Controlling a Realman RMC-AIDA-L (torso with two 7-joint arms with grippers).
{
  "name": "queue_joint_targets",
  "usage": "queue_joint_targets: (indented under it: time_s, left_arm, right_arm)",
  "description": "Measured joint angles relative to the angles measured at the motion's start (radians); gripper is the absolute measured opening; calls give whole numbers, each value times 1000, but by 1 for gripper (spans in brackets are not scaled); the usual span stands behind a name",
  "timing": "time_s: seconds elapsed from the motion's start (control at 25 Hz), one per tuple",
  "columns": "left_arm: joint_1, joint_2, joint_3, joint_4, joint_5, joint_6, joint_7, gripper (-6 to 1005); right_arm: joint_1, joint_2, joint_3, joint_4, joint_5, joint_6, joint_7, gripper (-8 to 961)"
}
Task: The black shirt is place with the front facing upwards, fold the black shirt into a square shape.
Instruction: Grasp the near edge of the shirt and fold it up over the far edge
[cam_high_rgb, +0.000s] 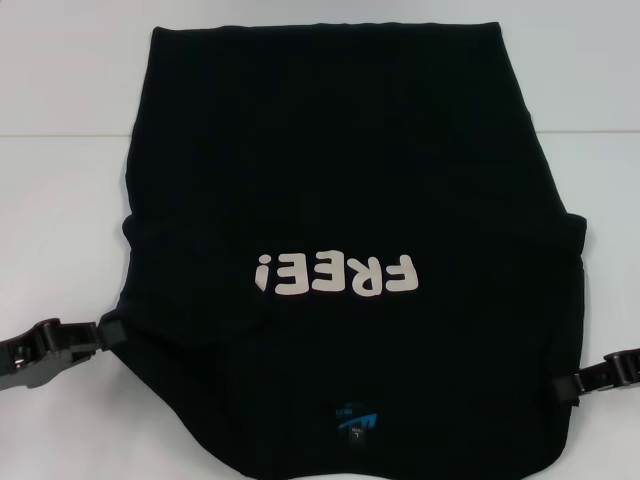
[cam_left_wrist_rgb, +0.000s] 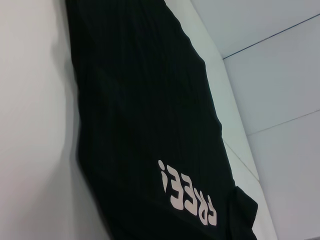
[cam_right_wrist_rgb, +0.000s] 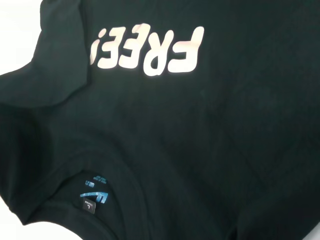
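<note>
Black shirt flat on white table, print up, between grippers. Left gripper touching collar-end left edge, right gripper opposite edge; left fingers closed, right finger state indiscernible.

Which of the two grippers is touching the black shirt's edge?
Both: the left gripper's tip meets the black shirt. The right gripper is at its edge too.

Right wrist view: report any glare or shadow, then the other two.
Right wrist view: the FREE! lettering on the black shirt glows pinkish with glare. Left wrist view: soft shadow beside the shirt on the table. Head view: even light, faint shadows only.
</note>
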Motion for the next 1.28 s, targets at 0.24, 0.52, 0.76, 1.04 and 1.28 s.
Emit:
queue_joint_targets:
  time_s: [0.24,0.52,0.76,1.04,1.28]
  left_arm:
    - [1,0,2,0,0,0,2,29]
    - [-1,2,12,0,9,24,31,29]
    - [17,7,25,39,98,166,82,29]
    - [70,-5,26,112,156,302,98,29]
    - [45,3,3,84,121,297,98,29]
  right_arm:
    - [3,3,-6,2,-4,3,-1,164]
    - [-10,-3,-2,-1,-4,-10,-1,90]
    - [-59,-27,-1,-35,-5,-93,-2,87]
    - [-134,-26,6,-117,-1,-192,-14,90]
    - [-124,-14,98,-115,47,-218,-61,93]
